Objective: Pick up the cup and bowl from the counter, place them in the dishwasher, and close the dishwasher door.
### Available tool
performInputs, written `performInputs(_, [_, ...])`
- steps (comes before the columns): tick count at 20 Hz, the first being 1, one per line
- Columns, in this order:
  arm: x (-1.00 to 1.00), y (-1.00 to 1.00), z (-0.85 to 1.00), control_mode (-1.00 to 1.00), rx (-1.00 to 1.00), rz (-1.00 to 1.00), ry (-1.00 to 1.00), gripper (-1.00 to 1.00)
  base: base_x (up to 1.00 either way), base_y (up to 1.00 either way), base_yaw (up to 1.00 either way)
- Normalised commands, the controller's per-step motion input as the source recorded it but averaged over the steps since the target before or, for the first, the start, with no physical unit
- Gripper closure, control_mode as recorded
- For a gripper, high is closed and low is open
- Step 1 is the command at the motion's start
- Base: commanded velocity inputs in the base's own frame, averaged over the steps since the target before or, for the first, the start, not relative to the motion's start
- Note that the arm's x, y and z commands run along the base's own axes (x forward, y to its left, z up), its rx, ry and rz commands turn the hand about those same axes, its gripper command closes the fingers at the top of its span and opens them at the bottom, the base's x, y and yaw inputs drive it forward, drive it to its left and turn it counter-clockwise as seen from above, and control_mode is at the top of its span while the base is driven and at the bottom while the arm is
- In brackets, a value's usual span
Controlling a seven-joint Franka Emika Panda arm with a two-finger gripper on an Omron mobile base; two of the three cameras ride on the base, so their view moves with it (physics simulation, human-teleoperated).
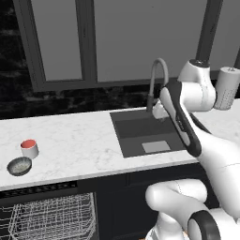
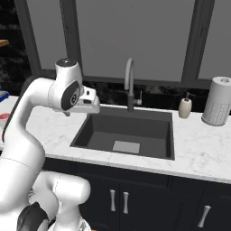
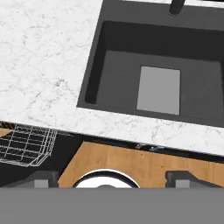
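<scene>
At the left end of the long white marble-patterned counter (image 1: 84,140), near its front edge, stands the small white cylindrical cup with a red top (image 1: 29,148). Just in front of it and a little further left sits the shallow round bowl with a dark grey rim and speckled inside (image 1: 19,166), close beside the cup, with neither yet picked up. Under that stretch of counter the black dishwasher (image 1: 47,213) stands open, its white wire rack (image 1: 51,220) showing. To the right, the dark rectangular sink (image 1: 145,133) is sunk into the counter, with a curved grey tap (image 1: 157,77) behind it. The two-finger gripper (image 3: 107,178) hangs over the counter's front edge by the sink, well apart from both dishes; its dark tips stand spread wide with nothing between them.

The first pickup seems not begun. The next move likely calls for swinging left toward the cup and lowering the spread fingers around its sides without knocking the bowl.
</scene>
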Motion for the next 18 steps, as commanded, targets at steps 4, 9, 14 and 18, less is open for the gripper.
performInputs(4, [-0.29,-0.62,-0.34,-1.0,0.0,0.37,-0.03,-1.0,0.0,0.0,0.0])
performInputs(9, [0.61,-0.03,-0.07,-1.0,0.0,0.06,0.08,-1.0,0.0,0.0,0.0])
performInputs(14, [0.77,0.24,0.0,-1.0,0.0,-0.08,0.17,-1.0,0.0,0.0,0.0])
performInputs(18, [0.41,0.0,0.0,-1.0,0.0,-0.01,0.14,-1.0,0.0,0.0,0.0])
